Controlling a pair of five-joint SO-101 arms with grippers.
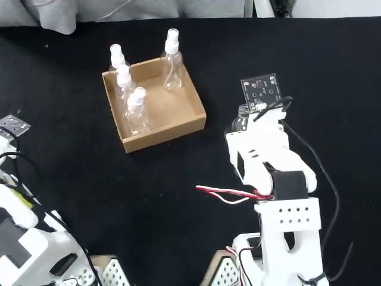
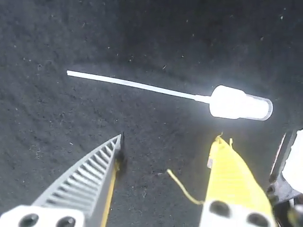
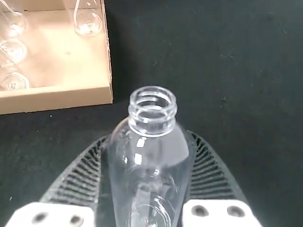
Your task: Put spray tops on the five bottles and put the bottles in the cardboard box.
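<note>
Black cloth covers the counter (image 1: 89, 179), and toward its far side sits the cardboard box (image 1: 164, 138) with four capped bottles (image 1: 137, 110) standing in it, three down one side and one in a far corner. That leaves one bottle to finish.

The last bottle (image 3: 150, 156) is well apart from the box, out on the side toward the right arm. The right tool (image 3: 149, 137) is closed around its body, ribbed fingers (image 3: 208, 170) pressed against both sides, and the bare threaded neck points up and free. Held like that, the mouth is presented for a top to go in, which I take to be the reason for gripping it low on the belly.

Over by the other arm, the last spray top (image 2: 239, 103) lies flat on the cloth with its thin dip tube (image 2: 132, 85) stretched out sideways. The left tool (image 2: 168, 139) hovers just short of it, spread wide and holding nothing. It looks lined up to take the top, though the tips sit nearer the tube than the cap.
</note>
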